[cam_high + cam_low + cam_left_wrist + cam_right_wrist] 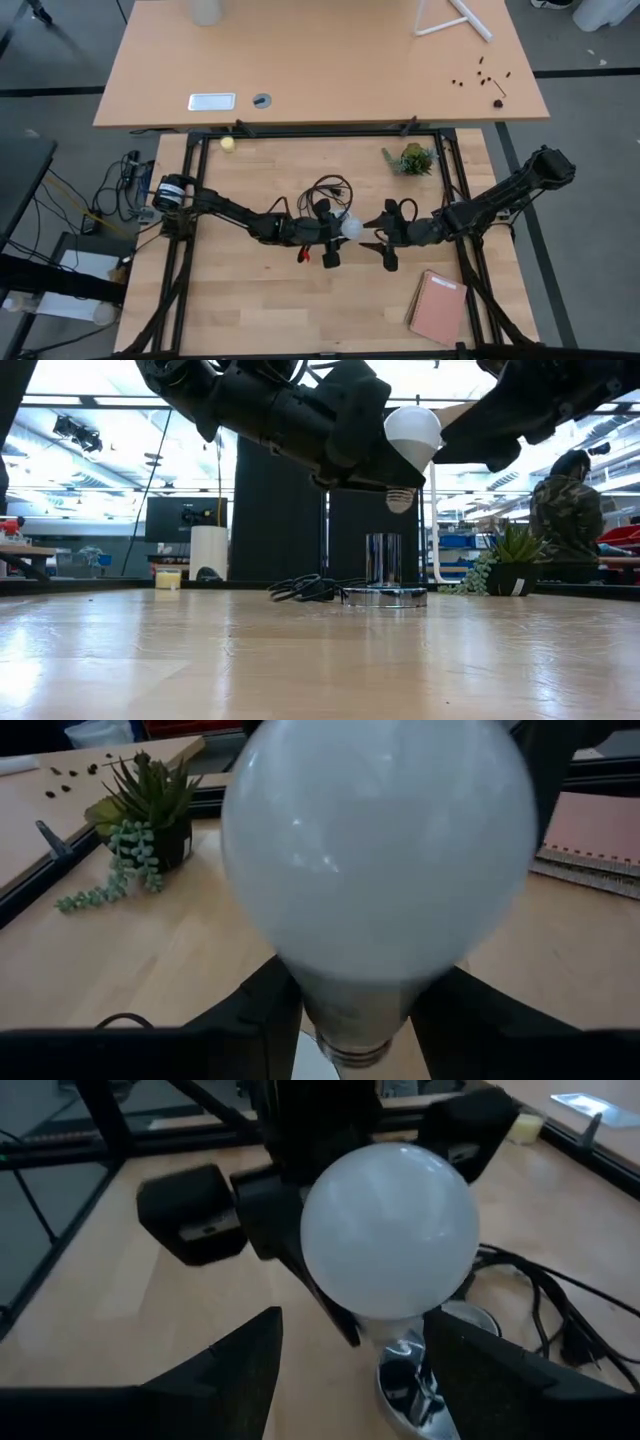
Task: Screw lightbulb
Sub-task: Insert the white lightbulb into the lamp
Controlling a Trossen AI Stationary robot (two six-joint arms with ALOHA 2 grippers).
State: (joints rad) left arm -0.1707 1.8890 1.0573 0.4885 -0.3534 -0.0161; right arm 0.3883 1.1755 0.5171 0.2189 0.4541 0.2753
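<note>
Overhead, the light wooden table (300, 310) fills the frame, with both dark arms reaching in from its two sides and meeting near the middle. The left arm comes in from the left edge; the left gripper (335, 238) is closed on the lightbulb (351, 227), its fingers (262, 1020) pressed against the narrow neck just above the grey screw base. The right arm comes in from the right edge. The right gripper (383, 240) sits just beside the bulb's rounded end, jaws apart, with one dark finger (225, 1370) showing on each side of the bulb and neither clearly touching it.

In the low view the bulb (410, 442) hangs well above the table, tilted, base downward and globe toward the right arm. Below it, on the table, rests the round silver socket disc (385, 595), apart from the bulb. A black cord (305, 588) lies coiled just beside the disc.

A salmon notebook (439, 309) lies near the front right corner. A small potted succulent (412, 159) stands near the back right. A small yellowish candle stands at the back left edge.

A person (568, 515) in a dark jacket stands in the room behind.
</note>
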